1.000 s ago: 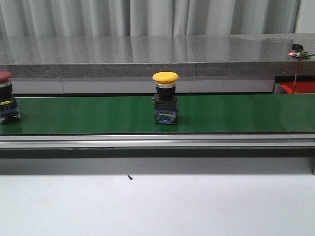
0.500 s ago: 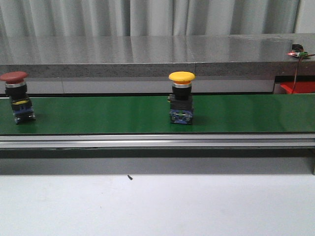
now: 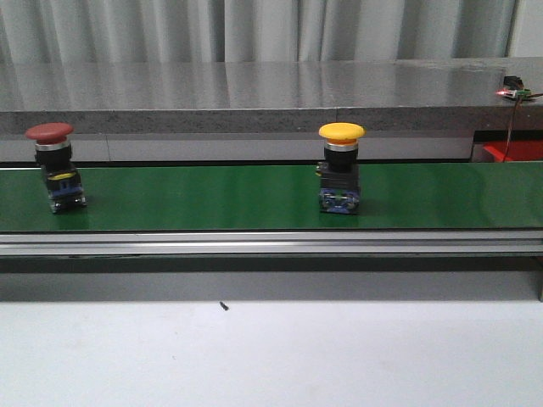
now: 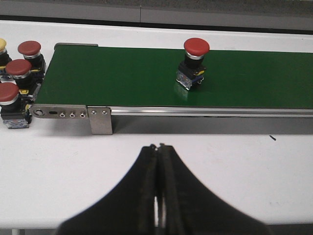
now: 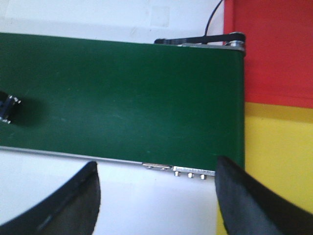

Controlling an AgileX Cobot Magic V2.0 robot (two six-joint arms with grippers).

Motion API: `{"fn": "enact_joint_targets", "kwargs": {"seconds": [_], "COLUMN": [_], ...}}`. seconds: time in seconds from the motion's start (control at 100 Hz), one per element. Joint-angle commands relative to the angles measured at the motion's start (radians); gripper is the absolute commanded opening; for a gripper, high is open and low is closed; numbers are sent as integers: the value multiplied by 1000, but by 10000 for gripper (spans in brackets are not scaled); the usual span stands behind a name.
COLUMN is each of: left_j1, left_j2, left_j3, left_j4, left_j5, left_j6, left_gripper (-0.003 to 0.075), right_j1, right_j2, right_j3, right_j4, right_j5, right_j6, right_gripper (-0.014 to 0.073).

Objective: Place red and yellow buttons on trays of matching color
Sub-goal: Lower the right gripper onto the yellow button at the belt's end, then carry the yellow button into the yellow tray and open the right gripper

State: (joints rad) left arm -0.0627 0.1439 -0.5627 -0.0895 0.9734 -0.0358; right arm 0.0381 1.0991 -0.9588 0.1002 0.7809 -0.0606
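In the front view, a green belt (image 3: 212, 197) is seen running across the frame, with a white surface (image 3: 271, 356) before it. A yellow button (image 3: 340, 167) is stood upright on the belt, a little toward 3 o'clock from the centre. A red button (image 3: 54, 166) is stood upright on the same belt far out toward 9 o'clock, well apart from the yellow one. Neither pincer is shown in this view.

In the left wrist view, the left pincer (image 4: 159, 196) is seen with its dark fingers pressed together and nothing between them, held over the white surface. The red button (image 4: 194, 63) is placed on the belt at about 1 o'clock from the pincer. Beyond the belt's end, toward 10 o'clock, spare buttons (image 4: 17, 81) with red caps are gathered on the white surface, close beside one another.

In the right wrist view, the right pincer (image 5: 156, 196) is held wide apart, with nothing between its fingers. The belt's end is seen at about 1 o'clock. Just beside that end, toward 2 o'clock, a red tray (image 5: 279, 49) is laid, and a yellow tray (image 5: 279, 156) is set against it at 3 o'clock.
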Motion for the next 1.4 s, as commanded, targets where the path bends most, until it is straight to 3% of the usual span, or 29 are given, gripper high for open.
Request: {"fn": "enact_joint_targets", "kwargs": {"seconds": [0.0, 0.47, 0.76, 0.96, 1.03, 1.22, 1.39], "left_j1": [-9, -9, -9, -9, -9, -9, -9], "left_j2": [15, 15, 15, 15, 15, 15, 15], "left_j3": [-24, -24, -24, -24, -24, -24, -24], "left_j4": [-4, -4, -4, -4, -4, -4, -4], "left_j5": [-72, -72, -72, -72, -72, -72, -72], "left_j6": [2, 2, 2, 2, 2, 2, 2], "left_gripper": [-20, -20, -20, -20, -20, -20, -20], "right_j1": [37, 275, 328, 329, 329, 329, 322], "right_j2": [50, 408, 557, 608, 618, 621, 597], "right_j3": [-91, -414, -507, -509, -509, -509, -509], "right_j4": [14, 11, 11, 10, 9, 3, 1], "right_j5": [35, 296, 315, 227, 213, 193, 190], "right_j6": [-17, -19, -19, -19, -19, -18, -16], "right_gripper": [517, 516, 516, 513, 464, 194, 183]}}
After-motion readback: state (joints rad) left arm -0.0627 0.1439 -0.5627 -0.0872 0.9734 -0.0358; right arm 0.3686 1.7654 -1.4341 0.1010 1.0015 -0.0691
